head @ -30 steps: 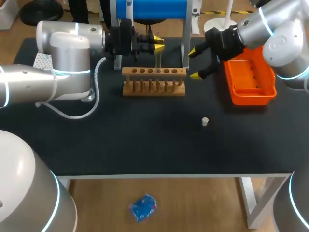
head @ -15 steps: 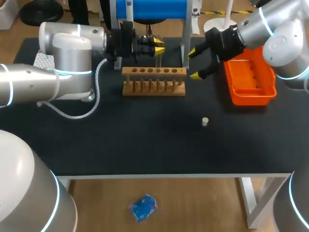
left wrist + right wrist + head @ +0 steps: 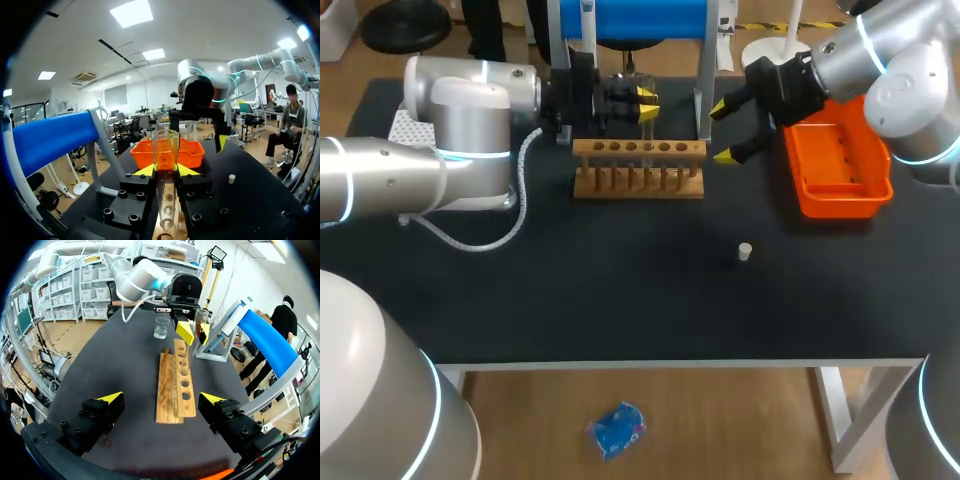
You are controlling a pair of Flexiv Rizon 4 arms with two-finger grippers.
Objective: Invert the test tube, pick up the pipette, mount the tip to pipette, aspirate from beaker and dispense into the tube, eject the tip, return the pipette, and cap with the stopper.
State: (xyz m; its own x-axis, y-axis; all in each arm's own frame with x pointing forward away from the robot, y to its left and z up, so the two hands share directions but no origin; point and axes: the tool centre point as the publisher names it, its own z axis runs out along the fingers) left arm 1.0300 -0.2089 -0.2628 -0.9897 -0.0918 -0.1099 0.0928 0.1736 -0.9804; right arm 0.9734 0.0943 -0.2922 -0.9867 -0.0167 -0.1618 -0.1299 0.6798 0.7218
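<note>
— Head view?
— The left hand (image 3: pixel 645 100) grips the test tube (image 3: pixel 647 126) upright above the wooden rack (image 3: pixel 638 168). The right hand (image 3: pixel 723 130) gapes beside the orange tray (image 3: pixel 840 170).
— Left wrist?
— Both yellow tips clamp the test tube; the stopper (image 3: pixel 231 178) stands on the tabletop (image 3: pixel 250 205).
— Right wrist?
— That hand is spread wide, with the wooden rack ahead and the beaker (image 3: pixel 161 327) beyond.

Orange tray (image 3: pixel 193 152) partly behind test tube (image 3: pixel 165 146)
</note>
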